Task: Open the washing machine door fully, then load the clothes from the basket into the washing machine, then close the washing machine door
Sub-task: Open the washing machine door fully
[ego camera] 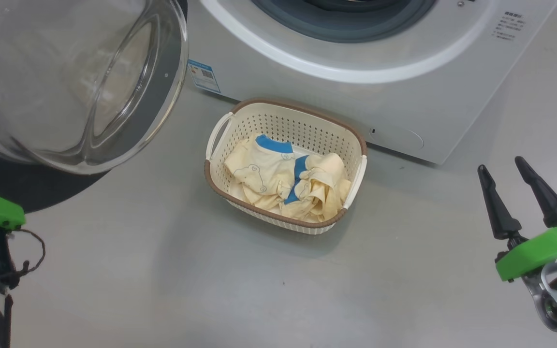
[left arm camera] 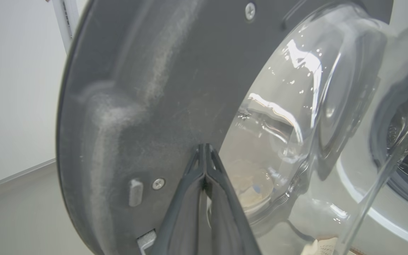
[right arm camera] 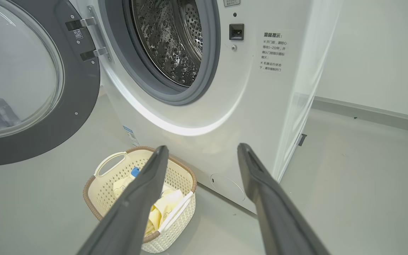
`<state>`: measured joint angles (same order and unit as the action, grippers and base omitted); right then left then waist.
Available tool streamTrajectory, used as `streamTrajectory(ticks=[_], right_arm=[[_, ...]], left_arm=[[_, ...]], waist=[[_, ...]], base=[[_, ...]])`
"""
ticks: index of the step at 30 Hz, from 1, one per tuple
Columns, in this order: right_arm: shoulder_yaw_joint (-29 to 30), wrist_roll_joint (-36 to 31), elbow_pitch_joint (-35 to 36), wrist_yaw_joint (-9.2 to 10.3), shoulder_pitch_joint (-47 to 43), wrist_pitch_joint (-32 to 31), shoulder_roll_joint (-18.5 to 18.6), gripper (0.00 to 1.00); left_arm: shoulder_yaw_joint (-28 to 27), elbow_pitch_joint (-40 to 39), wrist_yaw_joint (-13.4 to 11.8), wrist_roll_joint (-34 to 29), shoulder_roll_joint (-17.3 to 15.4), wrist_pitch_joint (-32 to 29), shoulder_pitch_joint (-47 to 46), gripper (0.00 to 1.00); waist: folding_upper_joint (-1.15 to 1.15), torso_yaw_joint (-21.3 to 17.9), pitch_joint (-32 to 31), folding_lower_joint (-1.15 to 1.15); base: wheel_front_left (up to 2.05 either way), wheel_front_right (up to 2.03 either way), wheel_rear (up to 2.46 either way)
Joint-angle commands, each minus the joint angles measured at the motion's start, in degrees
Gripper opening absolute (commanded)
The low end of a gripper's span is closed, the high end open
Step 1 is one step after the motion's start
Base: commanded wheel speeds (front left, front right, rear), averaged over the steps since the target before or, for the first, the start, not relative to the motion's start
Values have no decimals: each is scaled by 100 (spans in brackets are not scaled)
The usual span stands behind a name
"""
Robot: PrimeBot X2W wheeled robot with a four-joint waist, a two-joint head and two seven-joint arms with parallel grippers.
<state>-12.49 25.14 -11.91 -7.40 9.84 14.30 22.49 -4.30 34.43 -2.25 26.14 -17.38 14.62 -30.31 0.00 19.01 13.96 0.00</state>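
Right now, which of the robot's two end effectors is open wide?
The right end effector: its two dark fingers stand far apart. The left end effector has its fingers shut together, tips near the washing machine door's grey inner face.

The washing machine door (ego camera: 75, 82) has a clear, glossy glass bowl. Its inner ring is matt grey plastic, dusted with pale residue and fixed with bright metal screws (left arm camera: 250, 10). The washing machine (right arm camera: 225, 117) is smooth white, its gasket (right arm camera: 175, 97) dull grey rubber, its drum (right arm camera: 168, 39) shiny perforated steel. The basket (ego camera: 285, 118) is cream perforated plastic with a brown woven-look rim. The clothes (ego camera: 283, 179) are soft, crumpled cloth. The right gripper (right arm camera: 203, 148) has fingers (right arm camera: 136, 205) of dark matt plastic. The floor (ego camera: 211, 280) is smooth and faintly glossy.
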Motion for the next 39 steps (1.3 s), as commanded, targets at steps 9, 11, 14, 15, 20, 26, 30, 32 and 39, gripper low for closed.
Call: streamTrajectory(ticks=[9, 11, 14, 15, 20, 26, 30, 32, 39], right_arm=[[-79, -46, 207, -9, 303, 70, 246, 100], [-91, -51, 213, -9, 337, 70, 257, 100], [-93, -60, 214, -9, 374, 70, 274, 100], [-93, -63, 215, -9, 384, 70, 278, 100], [-107, -67, 227, -9, 456, 70, 309, 100], [-120, -78, 247, -9, 555, 70, 335, 100], [-126, -88, 260, -9, 617, 70, 368, 100], [-129, -90, 259, -9, 645, 70, 376, 100], [-106, -95, 210, -9, 626, 70, 289, 100]], left_arm=[[-732, 461, 185, -391, -535, 38, -750, 0], [-840, 581, 204, -474, -592, 38, -847, 0], [-994, 740, 262, -574, -658, 38, -1002, 0], [-1043, 784, 277, -609, -675, 38, -1045, 0], [-1277, 1008, 353, -766, -734, 38, -1234, 0], [-1468, 1318, 496, -972, -849, 38, -1460, 0], [-1572, 1532, 566, -1058, -879, 38, -1623, 0], [-1646, 1586, 608, -1067, -870, 38, -1681, 0], [-1875, 1531, 771, -1139, -696, 38, -1518, 0]], waist=[[0, -67, 263, 0], [0, -82, 324, 0], [0, -86, 393, 0], [0, -87, 417, 0], [0, -106, 525, 0], [0, -143, 677, 0], [0, -156, 783, 0], [0, -164, 820, 0], [0, -169, 654, 0]], base=[[0, 0, 0], [0, 0, 0], [0, 0, 0], [0, 0, 0], [0, 0, 0], [0, 0, 0], [0, 0, 0], [0, 0, 0], [0, 0, 0]])
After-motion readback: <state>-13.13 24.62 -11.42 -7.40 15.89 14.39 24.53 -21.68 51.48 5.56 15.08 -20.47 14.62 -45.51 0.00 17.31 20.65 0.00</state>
